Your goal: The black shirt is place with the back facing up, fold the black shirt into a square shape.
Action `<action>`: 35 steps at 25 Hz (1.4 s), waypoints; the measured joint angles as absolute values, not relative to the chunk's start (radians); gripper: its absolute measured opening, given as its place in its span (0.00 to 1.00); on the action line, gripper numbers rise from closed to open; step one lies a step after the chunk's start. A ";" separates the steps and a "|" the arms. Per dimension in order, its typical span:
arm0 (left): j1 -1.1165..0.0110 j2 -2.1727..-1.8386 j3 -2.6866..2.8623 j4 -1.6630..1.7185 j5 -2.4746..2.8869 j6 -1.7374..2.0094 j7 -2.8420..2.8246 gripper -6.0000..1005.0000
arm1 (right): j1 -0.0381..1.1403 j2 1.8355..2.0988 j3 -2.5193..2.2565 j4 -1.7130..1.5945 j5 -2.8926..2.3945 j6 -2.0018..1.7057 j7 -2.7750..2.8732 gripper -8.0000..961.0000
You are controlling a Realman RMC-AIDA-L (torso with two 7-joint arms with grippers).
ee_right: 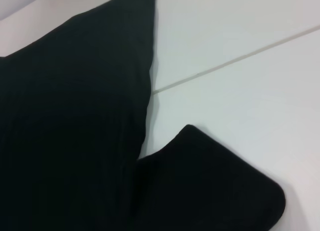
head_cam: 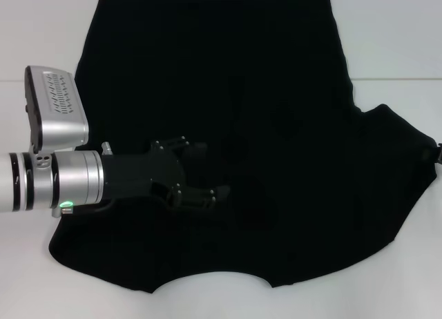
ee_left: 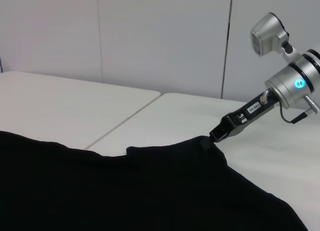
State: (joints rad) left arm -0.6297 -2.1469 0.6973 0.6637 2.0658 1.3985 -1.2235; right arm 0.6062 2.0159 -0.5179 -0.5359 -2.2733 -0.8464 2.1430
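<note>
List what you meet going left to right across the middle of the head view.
Bare white table → left arm's silver wrist with camera housing → left tool over the black shirt → the shirt's right sleeve → right tool at its tip, barely in frame.

No legible text is found on the black shirt (head_cam: 228, 126); no lettering shows on its upturned side. A small white label (ee_left: 251, 109) with dark characters is seen on the right gripper (ee_left: 216, 136) in the left wrist view, but it cannot be read.
</note>
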 joint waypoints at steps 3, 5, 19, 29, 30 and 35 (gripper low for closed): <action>-0.630 -2.147 0.698 0.665 2.067 1.394 -1.227 0.94 | 0.606 2.019 -0.517 -0.539 -2.273 -0.843 2.141 0.02; -0.631 -2.147 0.698 0.665 2.066 1.394 -1.227 0.94 | 0.609 2.020 -0.516 -0.540 -2.273 -0.843 2.140 0.02; -0.631 -2.148 0.698 0.664 2.064 1.391 -1.229 0.94 | 0.663 2.022 -0.538 -0.541 -2.155 -0.964 2.060 0.02; -0.630 -2.148 0.698 0.664 2.068 1.391 -1.229 0.95 | 0.771 2.034 -0.712 -0.532 -2.159 -1.060 2.095 0.02; -0.630 -2.148 0.698 0.664 2.069 1.391 -1.229 0.95 | 0.780 2.035 -0.726 -0.532 -2.160 -1.062 2.105 0.02; -0.630 -2.148 0.698 0.662 2.070 1.391 -1.229 0.95 | 0.820 2.039 -0.787 -0.531 -2.161 -1.060 2.162 0.02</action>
State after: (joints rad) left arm -0.6295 -2.1475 0.6975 0.6620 2.0696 1.3913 -1.2288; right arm 0.8201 2.0390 -0.7874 -0.5314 -2.1610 -1.0602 2.1615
